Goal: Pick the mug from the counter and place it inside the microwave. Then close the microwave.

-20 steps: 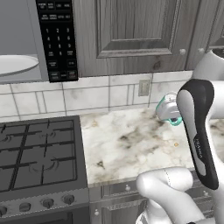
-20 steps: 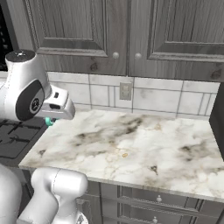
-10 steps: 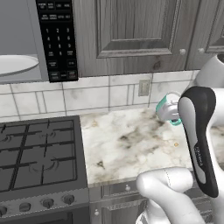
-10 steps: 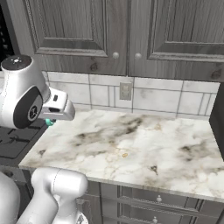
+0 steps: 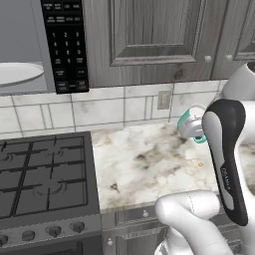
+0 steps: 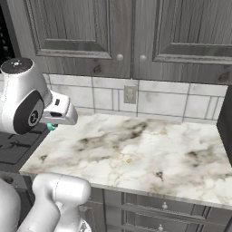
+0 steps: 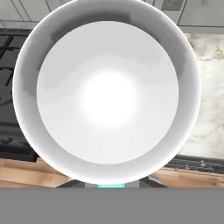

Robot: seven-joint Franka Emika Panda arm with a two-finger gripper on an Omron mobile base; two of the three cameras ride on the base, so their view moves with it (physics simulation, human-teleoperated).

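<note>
arm swung left w/ mug (image 5: 190, 123) | tool (image 6: 53, 127) clamped | above counter (image 6: 149, 154)

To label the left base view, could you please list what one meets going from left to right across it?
Microwave above the stove → counter → mug, lifted off the counter → robot arm.

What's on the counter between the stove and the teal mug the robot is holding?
Nothing: in the left base view, only bare beige marble-patterned counter lies between the black gas stove and the small teal mug.
</note>
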